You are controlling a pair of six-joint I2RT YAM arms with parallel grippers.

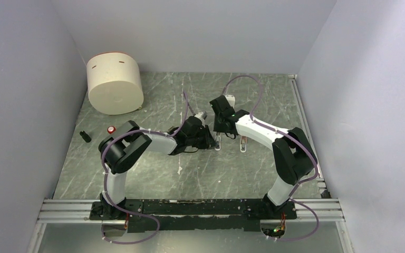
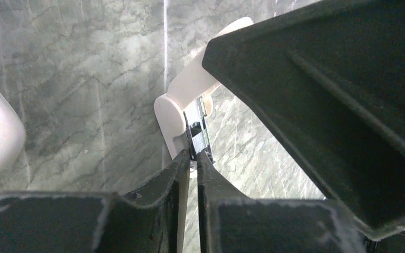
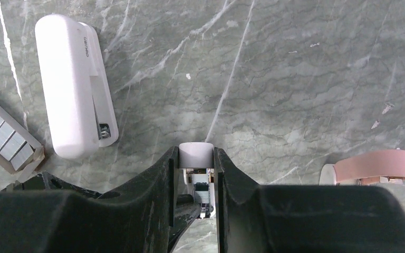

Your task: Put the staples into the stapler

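Overhead view: bright, even, diffuse light; only faint soft shadows beneath the arms [image 1: 161, 143] on the grey-green marbled tabletop [image 1: 190, 174]. Left wrist view: black two-finger left gripper [image 2: 195, 158] sits close to the lens and reads soft; slim white plastic stapler [image 2: 182, 100] nearly clipped on its lit face. Right wrist view: tabletop veins sharp; white stapler's raised top arm, seen end-on, glares, its upper surface washed out.

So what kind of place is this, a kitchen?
No, probably a robot test booth: plain grey walls box in a marbled table, and two robot arms, bolted to a metal rail, work on a white stapler.
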